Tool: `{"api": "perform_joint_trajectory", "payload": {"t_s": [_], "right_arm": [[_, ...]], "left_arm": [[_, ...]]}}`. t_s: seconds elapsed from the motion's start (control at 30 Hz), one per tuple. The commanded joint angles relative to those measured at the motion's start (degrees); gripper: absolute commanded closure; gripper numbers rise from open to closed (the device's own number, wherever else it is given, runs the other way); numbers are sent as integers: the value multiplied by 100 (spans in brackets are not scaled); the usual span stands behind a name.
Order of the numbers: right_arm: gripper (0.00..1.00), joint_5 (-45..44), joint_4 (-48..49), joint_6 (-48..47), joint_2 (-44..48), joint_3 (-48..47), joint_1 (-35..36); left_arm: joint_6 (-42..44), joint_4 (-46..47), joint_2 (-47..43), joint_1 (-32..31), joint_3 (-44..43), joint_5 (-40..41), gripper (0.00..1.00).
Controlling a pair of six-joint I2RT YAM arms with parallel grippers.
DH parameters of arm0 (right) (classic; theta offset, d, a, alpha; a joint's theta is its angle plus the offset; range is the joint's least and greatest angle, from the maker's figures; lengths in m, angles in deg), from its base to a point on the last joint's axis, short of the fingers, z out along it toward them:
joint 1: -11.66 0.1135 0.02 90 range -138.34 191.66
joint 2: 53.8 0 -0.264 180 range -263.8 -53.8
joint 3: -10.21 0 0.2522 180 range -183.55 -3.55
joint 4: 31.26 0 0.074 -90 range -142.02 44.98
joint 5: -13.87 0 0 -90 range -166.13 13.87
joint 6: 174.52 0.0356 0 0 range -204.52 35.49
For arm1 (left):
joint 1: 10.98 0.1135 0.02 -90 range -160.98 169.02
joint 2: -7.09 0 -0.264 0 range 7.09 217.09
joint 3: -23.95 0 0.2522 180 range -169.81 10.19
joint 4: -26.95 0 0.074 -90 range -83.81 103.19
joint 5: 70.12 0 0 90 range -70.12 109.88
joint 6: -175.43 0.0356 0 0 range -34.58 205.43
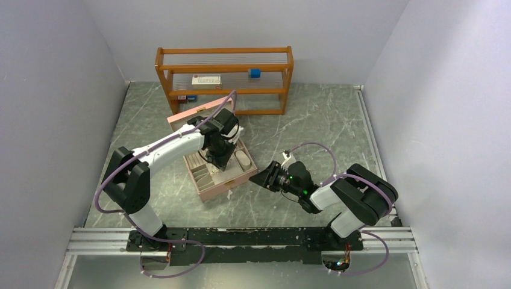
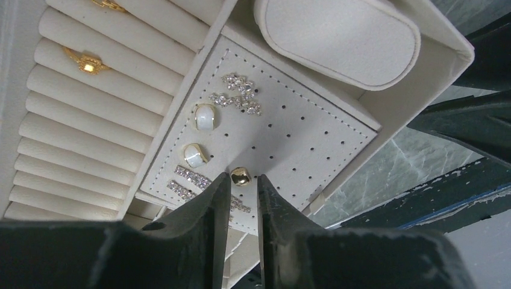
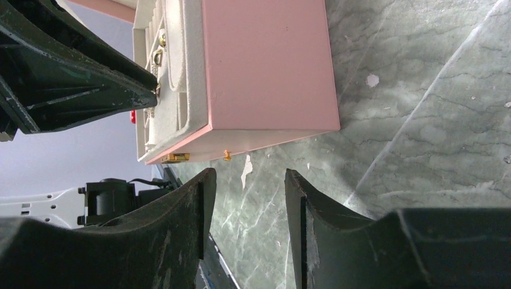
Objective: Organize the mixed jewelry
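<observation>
The left end effector [image 2: 244, 189] stands narrowly parted, a gold stud [image 2: 241, 176] just at its tips on the perforated panel [image 2: 313, 138], mixed jewelry [image 2: 244, 90] above it toward frame centre. The right end effector [image 3: 248, 176] is spread, empty, over the tabletop [image 3: 422, 150] below the pink box [image 3: 265, 60].

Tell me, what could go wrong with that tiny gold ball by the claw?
The gold ball earring sits at the tips of the left claw, so pulling away could flick it off the holey panel. The sparkly bar earrings lie beside the claw and might get swept. The right claw hovers open near the pink box and could bump it.
</observation>
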Motion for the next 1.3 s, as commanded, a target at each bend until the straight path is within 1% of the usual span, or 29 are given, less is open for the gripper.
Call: {"api": "perform_joint_trajectory", "payload": {"t_s": [0.0, 0.1, 0.33, 0.43, 0.63, 0.73, 0.83, 0.9, 1.0, 1.13, 1.27], "right_arm": [[50, -32, 192, -41, -66, -36, 25], [50, -36, 192, -41, -57, -25, 30], [50, -49, 188, -39, -25, -20, 31], [50, -72, 172, -54, 43, -2, 25], [50, -186, 139, -81, 414, 137, 32], [50, -331, -243, -123, 761, 156, 26], [50, -588, -800, -218, 1418, 182, 30], [50, -824, -1421, -344, 1917, 144, 32], [50, -1303, -2675, -624, 2687, -58, 21], [49, -2244, -4487, -958, 3484, -653, -24], [44, -3033, -6098, -1167, 3753, -1442, -269]], "left_arm": [[-7, 24, -30, -72, -146, -199, 71], [-15, 32, -86, -67, -155, -284, 68], [-40, 1, -153, -68, -183, -287, 67], [-83, -4, -230, -72, -221, -274, 64], [-114, -124, -375, -73, -224, -158, 57], [-187, -90, -569, -72, -288, -106, 54], [-255, 50, -858, -72, -321, -41, 48], [-323, 197, -1106, -70, -278, 47, 43], [-470, 606, -1578, -71, -101, 67, 36], [-674, 1490, -2410, -72, 390, -84, 26], [-791, 2131, -3102, -68, 823, -166, 18]]}}
